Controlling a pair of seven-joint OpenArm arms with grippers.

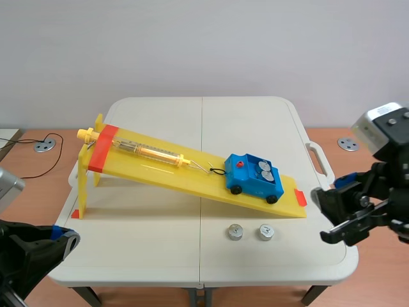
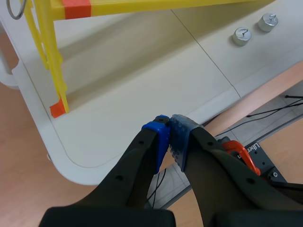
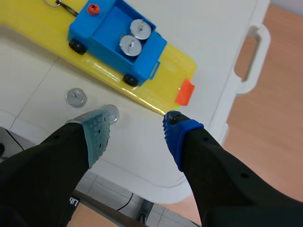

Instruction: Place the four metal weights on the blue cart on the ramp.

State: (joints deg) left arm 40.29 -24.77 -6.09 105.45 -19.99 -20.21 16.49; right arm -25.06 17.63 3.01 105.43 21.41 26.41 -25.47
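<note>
Near the low end of the long yellow plastic ramp (image 1: 160, 167) you have the blue toy cart (image 1: 250, 184), with two round silver metal weights (image 3: 140, 28) lying side by side in its tray. Two more weights (image 1: 235, 231) stand on the white folding table (image 1: 140, 246), just in front of the ramp's foot. Your right gripper (image 3: 135, 122) hangs open above the table's near right corner. Your left gripper (image 2: 169, 126) sits off the near left corner, its pads pressed together on nothing.

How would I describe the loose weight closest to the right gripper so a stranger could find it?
Find the yellow ramp on the white table. Two round metal weights sit loose before its low end. Yours is the weight nearer the right gripper.
</note>
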